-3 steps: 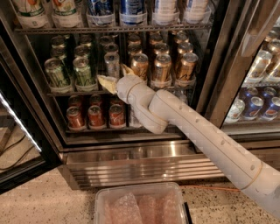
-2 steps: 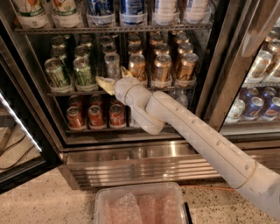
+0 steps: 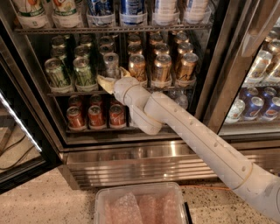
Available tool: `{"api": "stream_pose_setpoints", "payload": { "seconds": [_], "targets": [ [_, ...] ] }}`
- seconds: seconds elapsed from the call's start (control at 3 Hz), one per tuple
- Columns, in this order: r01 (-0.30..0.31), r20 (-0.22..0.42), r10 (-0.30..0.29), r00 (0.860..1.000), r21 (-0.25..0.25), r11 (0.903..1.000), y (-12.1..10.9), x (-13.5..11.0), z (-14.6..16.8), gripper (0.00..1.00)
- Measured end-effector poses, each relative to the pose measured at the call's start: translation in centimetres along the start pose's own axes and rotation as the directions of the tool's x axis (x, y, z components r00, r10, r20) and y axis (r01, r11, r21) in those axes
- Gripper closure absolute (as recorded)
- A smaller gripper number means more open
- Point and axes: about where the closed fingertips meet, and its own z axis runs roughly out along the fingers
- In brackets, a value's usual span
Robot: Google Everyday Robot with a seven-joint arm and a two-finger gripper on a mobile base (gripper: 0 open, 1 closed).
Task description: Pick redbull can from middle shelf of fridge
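Observation:
The fridge [image 3: 131, 153] stands open in front of me. Its middle shelf [image 3: 70, 92] holds green cans [image 3: 57, 72] on the left, gold cans [image 3: 162, 68] on the right and the slim silver redbull can [image 3: 111, 63] between them. My gripper [image 3: 114, 77] reaches in at shelf height, right in front of the redbull can's lower part. Its cream fingers [image 3: 105, 82] are spread, one on each side of the can's base. I cannot tell whether they touch it. The can stands upright on the shelf.
Large bottles [image 3: 100, 8] fill the shelf above and red cans [image 3: 96, 116] the shelf below. The fridge's glass door [image 3: 17, 131] hangs open at the left. A neighbouring cooler [image 3: 262, 100] with blue cans is at the right. A clear plastic bin [image 3: 140, 205] lies on the floor below.
My gripper has barely moved and is still in front of the redbull can. A gold can has moved slightly left.

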Motion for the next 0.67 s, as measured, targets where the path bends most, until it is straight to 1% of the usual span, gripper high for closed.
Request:
{"api": "stream_pose_setpoints", "payload": {
  "seconds": [0.33, 0.67],
  "targets": [
    [-0.001, 0.000, 0.001, 1.000, 0.001, 1.0000, -0.03, -0.22, -0.03, 1.00],
    [-0.002, 0.031, 0.001, 1.000, 0.032, 0.9995, -0.73, -0.62, -0.20, 1.00]
  ]
}}
